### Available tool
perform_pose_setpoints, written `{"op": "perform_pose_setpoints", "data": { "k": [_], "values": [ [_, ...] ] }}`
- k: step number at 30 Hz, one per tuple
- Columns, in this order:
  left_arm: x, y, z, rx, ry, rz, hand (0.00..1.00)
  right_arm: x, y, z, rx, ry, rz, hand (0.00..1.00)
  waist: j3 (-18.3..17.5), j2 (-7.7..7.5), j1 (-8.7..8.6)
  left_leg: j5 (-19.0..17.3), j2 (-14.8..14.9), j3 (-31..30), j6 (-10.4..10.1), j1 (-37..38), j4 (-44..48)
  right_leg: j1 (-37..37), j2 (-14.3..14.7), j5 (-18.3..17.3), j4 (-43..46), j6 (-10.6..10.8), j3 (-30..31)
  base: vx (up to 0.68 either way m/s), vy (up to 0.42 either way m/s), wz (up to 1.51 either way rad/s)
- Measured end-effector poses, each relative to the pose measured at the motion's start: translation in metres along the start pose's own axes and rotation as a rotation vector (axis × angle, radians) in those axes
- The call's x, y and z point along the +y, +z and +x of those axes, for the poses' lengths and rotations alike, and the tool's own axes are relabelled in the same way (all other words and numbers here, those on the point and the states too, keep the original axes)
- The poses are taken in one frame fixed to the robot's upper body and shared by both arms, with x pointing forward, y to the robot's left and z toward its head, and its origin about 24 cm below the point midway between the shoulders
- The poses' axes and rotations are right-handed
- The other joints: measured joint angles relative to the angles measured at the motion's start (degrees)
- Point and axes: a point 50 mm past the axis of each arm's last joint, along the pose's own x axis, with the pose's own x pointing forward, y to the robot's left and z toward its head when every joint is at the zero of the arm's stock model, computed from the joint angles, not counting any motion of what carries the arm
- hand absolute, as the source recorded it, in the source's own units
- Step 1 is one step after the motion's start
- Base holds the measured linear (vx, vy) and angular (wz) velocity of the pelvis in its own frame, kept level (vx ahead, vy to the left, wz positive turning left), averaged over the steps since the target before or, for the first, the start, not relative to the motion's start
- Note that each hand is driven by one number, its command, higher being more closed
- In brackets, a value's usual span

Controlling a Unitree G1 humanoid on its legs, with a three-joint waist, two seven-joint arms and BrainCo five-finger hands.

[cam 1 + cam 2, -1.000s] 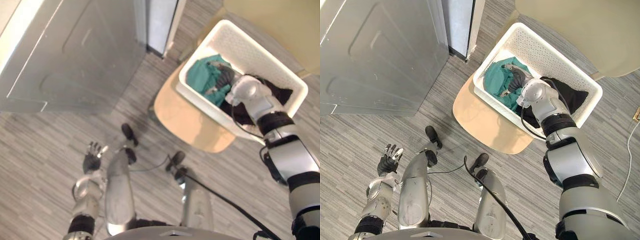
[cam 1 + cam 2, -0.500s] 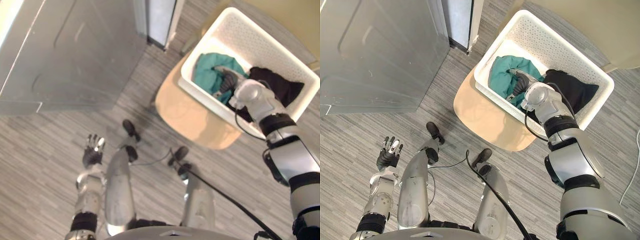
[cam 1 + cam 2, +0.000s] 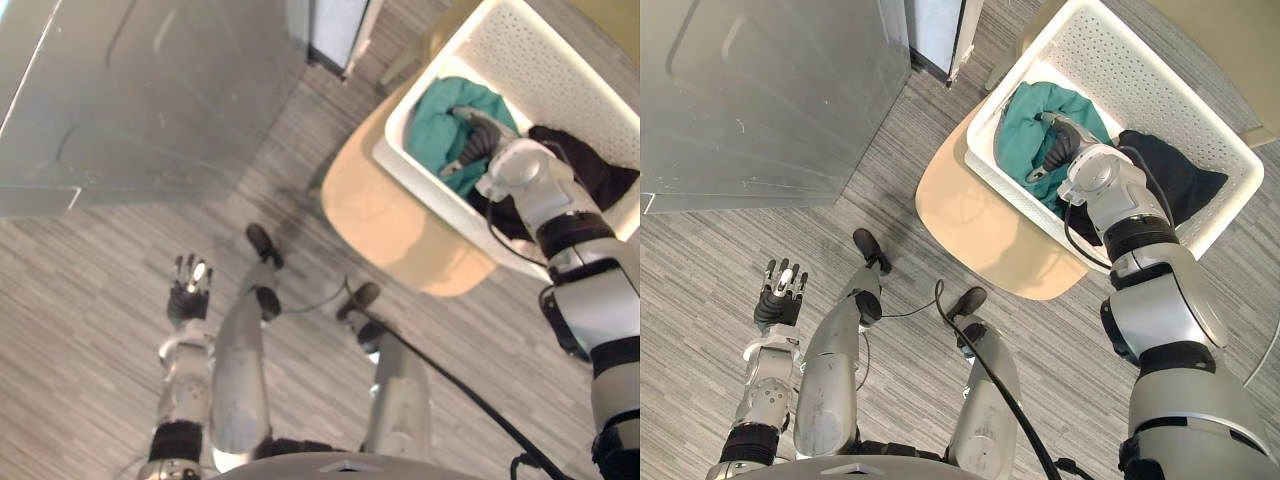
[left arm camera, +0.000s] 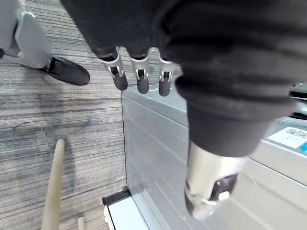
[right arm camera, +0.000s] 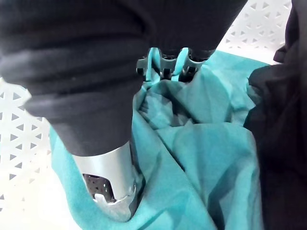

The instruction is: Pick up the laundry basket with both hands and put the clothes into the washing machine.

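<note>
Arm outstretched, the right robot hand (image 3: 1060, 150) reaches into the white laundry basket (image 3: 1122, 70) on a round bench (image 3: 970, 215).
Its fingertips are buried in a crumpled teal garment (image 3: 1025, 125) beside a black garment (image 3: 1185, 180), grip unclear; the left robot hand (image 3: 778, 300) hangs well apart from the basket, fingers straight.

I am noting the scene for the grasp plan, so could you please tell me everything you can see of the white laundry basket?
The laundry basket is white, rectangular and looks like plastic, with walls pierced by rows of small holes under a smooth solid rim. It stands upright, and its near side rests on a round pale wooden seat. Inside lie a teal garment and, beside it, a black garment. The right hand reaches down into the basket onto the teal cloth. No hand holds the rim.
</note>
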Motion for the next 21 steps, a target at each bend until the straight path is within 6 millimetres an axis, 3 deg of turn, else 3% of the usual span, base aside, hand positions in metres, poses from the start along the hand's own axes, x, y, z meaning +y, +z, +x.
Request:
{"op": "perform_pose_setpoints", "data": {
  "k": [10, 21],
  "values": [
    [-0.001, -0.001, 0.0, 0.005, -0.013, 0.011, 0.0, 0.0, -0.005, -0.004, -0.025, -0.007, 0.157, 0.0, -0.02, -0.01, 0.21, 0.27, -0.06, 0.52, -0.16, -0.13, -0.59, -0.29, -0.13, 0.0, 0.25, -0.01, -0.24, 0.0, -0.044, 0.02],
    [0.001, 0.003, 0.0, -0.015, -0.007, 0.015, 0.0, 0.014, -0.003, -0.016, -0.134, -0.064, 0.209, 0.0, -0.09, 0.01, 0.21, 1.26, 0.07, 0.59, 0.35, -0.69, -0.85, -1.3, 0.05, -0.15, 0.79, -0.25, -0.19, 0.01, -0.056, -0.01]
  ]
}}
